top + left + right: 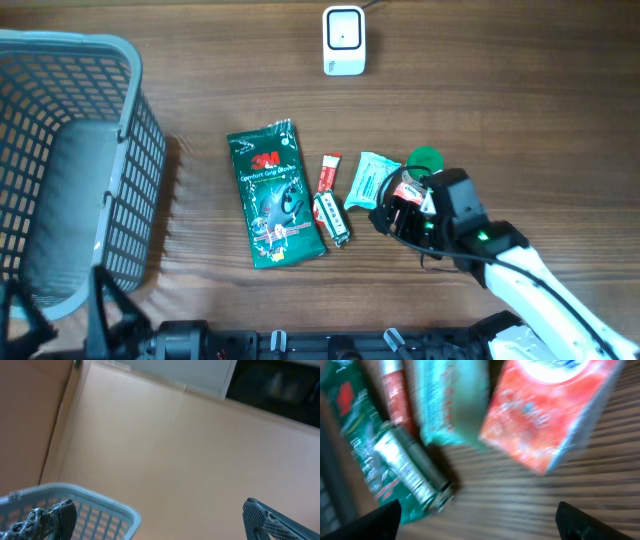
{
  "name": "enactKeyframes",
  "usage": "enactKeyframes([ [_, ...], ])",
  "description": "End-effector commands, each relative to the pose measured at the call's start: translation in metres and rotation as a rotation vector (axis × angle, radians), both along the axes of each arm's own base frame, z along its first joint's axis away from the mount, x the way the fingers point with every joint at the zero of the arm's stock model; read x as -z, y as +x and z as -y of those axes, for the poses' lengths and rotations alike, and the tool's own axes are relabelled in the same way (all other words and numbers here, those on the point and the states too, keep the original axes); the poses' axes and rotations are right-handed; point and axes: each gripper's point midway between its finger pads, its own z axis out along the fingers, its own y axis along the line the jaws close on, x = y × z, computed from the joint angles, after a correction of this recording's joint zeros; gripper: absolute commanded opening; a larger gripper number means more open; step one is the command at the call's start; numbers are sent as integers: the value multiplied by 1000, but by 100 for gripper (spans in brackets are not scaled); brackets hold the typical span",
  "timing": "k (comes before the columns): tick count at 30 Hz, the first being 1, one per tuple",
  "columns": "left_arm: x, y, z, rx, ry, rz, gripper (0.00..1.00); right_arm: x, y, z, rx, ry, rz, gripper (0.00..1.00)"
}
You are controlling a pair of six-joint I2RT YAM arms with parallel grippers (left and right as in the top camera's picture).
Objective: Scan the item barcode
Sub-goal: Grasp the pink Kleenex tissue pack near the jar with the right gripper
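Several items lie in a row mid-table: a green 3M package (pixel 275 195), a red stick (pixel 328 172), a green-and-white pack (pixel 333 220), a teal packet (pixel 366 181) and a red box (pixel 405 188). A white barcode scanner (pixel 343 40) stands at the far edge. My right gripper (pixel 398 212) hovers over the red box, open. In the right wrist view the red box (pixel 545 410), teal packet (pixel 452 400) and green-and-white pack (pixel 412 467) lie ahead of the open right gripper (pixel 480 525), with bare wood between its fingers. My left gripper (pixel 157 522) is open and holds nothing.
A grey-blue mesh basket (pixel 70 160) fills the left side of the table, and its rim (pixel 100 510) shows beside the left fingers. A green round lid (pixel 426 158) lies just behind the red box. The right arm (pixel 530 275) reaches in from the bottom right.
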Motion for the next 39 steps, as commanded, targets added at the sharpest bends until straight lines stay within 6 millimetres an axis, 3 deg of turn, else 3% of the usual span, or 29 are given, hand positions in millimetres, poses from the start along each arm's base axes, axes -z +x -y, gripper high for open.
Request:
enactKeyframes([
  [1, 20, 16, -3, -14, -25, -52, 100, -6, 30, 21, 203, -113, 40, 91],
  [5, 32, 24, -3, -14, -25, -90, 100, -5, 36, 39, 326, -174, 56, 90],
  [10, 32, 24, -3, -14, -24, -93, 100, 11, 26, 48, 387, -189, 13, 90],
  [17, 40, 26, -3, -15, -24, -124, 100, 33, 26, 44, 379, -162, 23, 87],
  [25, 42, 26, -3, -15, -24, -134, 100, 72, 24, 42, 363, -204, -64, 65],
  [28, 44, 27, -3, -15, -24, -143, 100, 84, 19, 42, 359, -215, -104, 47],
  [29, 45, 27, -3, -15, -24, -146, 100, 85, 18, 44, 364, -214, -116, 35],
  [31, 45, 27, -3, -15, -24, -146, 100, 86, 14, 44, 361, -197, -145, 28],
  [32, 45, 27, -3, -15, -24, -146, 100, 87, 12, 43, 357, -193, -158, 36],
  [33, 45, 27, -3, -15, -24, -146, 100, 87, 10, 43, 354, -190, -165, 54],
  [34, 45, 27, -3, -15, -24, -146, 100, 87, 10, 43, 354, -192, -166, 80],
  [35, 45, 27, -3, -15, -24, -146, 100, 87, 9, 43, 353, -194, -168, 91],
  [37, 45, 27, -3, -15, -24, -146, 100, 87, 9, 43, 354, -194, -169, 99],
  [39, 45, 27, -3, -15, -24, -146, 100, 88, 8, 44, 353, -197, -174, 100],
])
